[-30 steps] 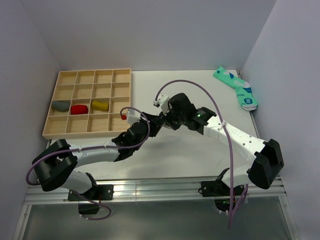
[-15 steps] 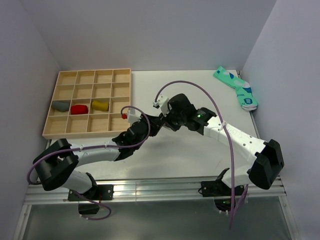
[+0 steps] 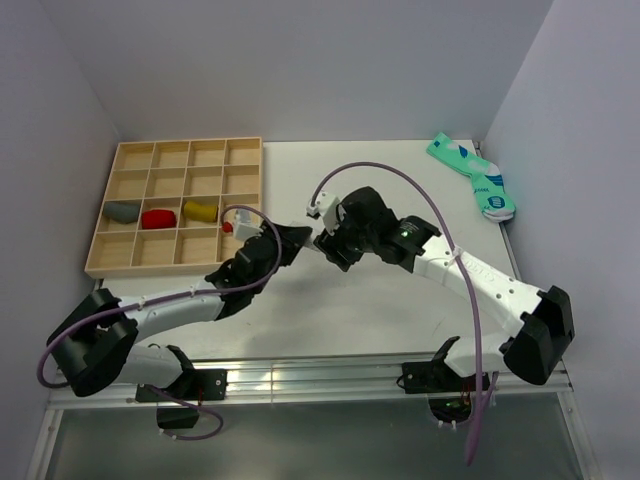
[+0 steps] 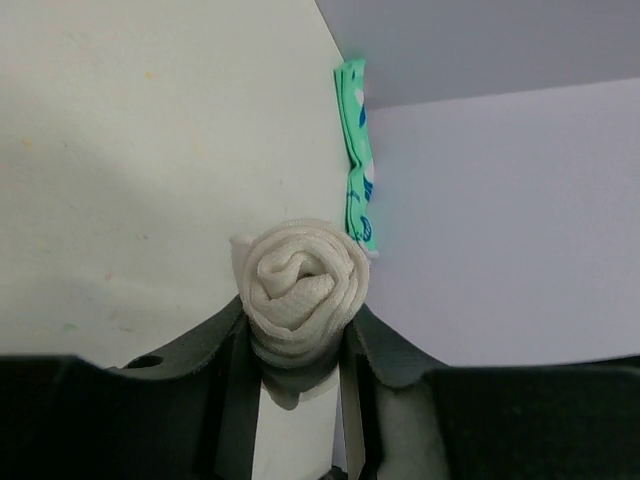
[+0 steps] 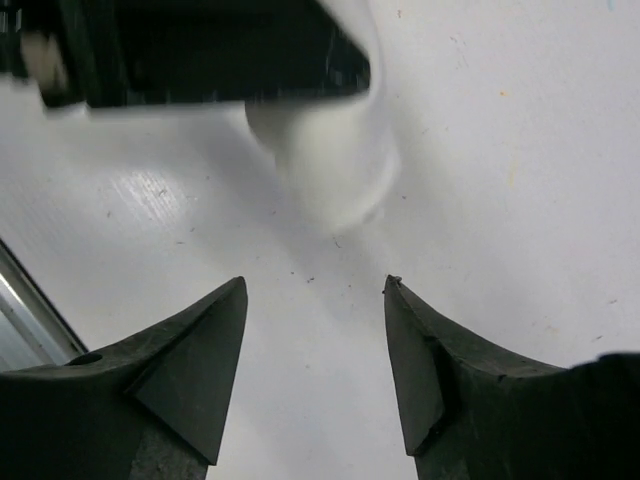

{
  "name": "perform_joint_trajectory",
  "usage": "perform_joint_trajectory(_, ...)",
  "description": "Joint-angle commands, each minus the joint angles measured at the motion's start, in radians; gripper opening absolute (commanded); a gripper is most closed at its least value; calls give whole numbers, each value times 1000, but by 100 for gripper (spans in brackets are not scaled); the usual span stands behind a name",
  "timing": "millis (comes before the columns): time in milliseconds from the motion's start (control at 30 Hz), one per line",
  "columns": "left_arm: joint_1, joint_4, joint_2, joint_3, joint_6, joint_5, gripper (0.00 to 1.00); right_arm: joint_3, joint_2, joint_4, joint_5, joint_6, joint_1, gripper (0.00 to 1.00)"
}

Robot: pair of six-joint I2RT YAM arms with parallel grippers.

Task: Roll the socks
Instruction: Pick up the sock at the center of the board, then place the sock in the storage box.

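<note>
A flat white table [image 3: 400, 300] is enclosed at the back and on both sides by plain pale lilac walls [image 3: 300, 70], and a ribbed metal rail [image 3: 320, 375] is fixed along its near edge. At the far left a shallow wooden tray of sixteen square compartments [image 3: 170, 268] is set. In its third row from the back, a grey fabric bundle [image 3: 123, 211], a red fabric bundle [image 3: 158, 217] and a mustard-yellow rolled sock [image 3: 200, 210] are lodged side by side in the first three compartments from the left. A pair of teal patterned socks [image 3: 475, 180] is laid in the far right corner, against the wall.

The plain white sock, rolled into a tight spiral [image 4: 300, 280], is clamped between the jaws of the left gripper [image 4: 300, 335], its coiled end facing the wrist camera. The right gripper [image 5: 315, 290] is held just beside it with its jaws spread apart and nothing between them.

From above, the white roll is hidden where the two grippers meet near the table's middle. In the right wrist view it is seen only as a blurred pale shape. Any mark on the yellow sock is too small to be made out.
</note>
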Motion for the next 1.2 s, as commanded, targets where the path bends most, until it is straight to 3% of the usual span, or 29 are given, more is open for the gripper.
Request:
perform_joint_trajectory(0, 49, -15, -85, -25, 64, -15, 0, 45, -81, -37, -33, -12, 0, 65)
perform_joint_trajectory(100, 104, -43, -131, -30, 100, 8, 0, 42, -102, -53, -26, -17, -12, 66)
perform_joint_trajectory(300, 342, -133, -191, -7, 215, 164, 0, -2, -132, -57, -30, -63, -105, 67)
perform_joint_trajectory(433, 587, -106, -112, 24, 238, 359, 0, -42, -139, -28, -53, -89, -202, 67)
perform_joint_trajectory(533, 696, -90, 20, 102, 264, 485, 0, -81, -153, -1, -46, -101, -248, 67)
perform_joint_trajectory(800, 782, -74, 312, 266, 273, 597, 0, -102, -181, -1, -67, -120, -302, 68)
perform_joint_trajectory(1167, 786, -269, 551, 441, 287, 585, 0, -118, -176, -7, -101, -127, -332, 68)
